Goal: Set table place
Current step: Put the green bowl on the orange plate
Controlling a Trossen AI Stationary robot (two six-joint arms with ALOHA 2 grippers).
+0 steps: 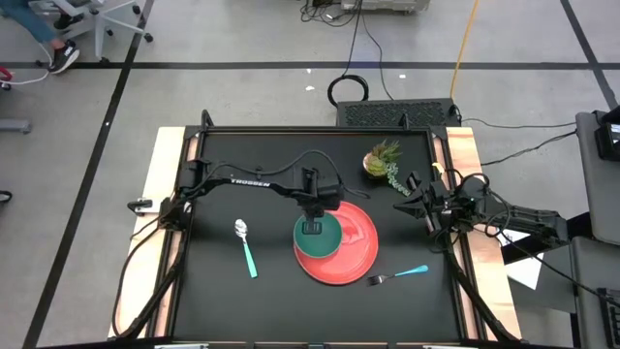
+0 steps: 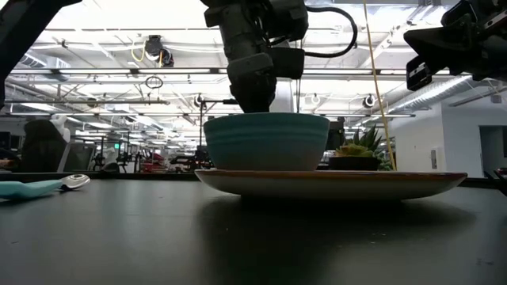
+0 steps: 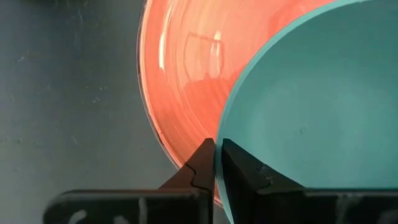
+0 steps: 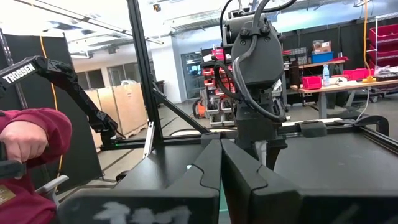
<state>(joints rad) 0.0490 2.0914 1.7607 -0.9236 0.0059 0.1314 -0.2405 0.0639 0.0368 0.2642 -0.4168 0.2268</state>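
While right jaws pressed together, left jaws pinching teal bowl (image 1: 317,236) rim on red plate (image 1: 354,254).

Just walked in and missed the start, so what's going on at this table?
The robot is laying a place setting. Its left gripper is shut on the rim of the small teal bowl, which sits on the round red plate mid-table. A teal-handled metal spoon lies to the plate's left and a teal-handled fork by its lower right edge. The right gripper waits, shut, at the table's right side near the small potted green plant.
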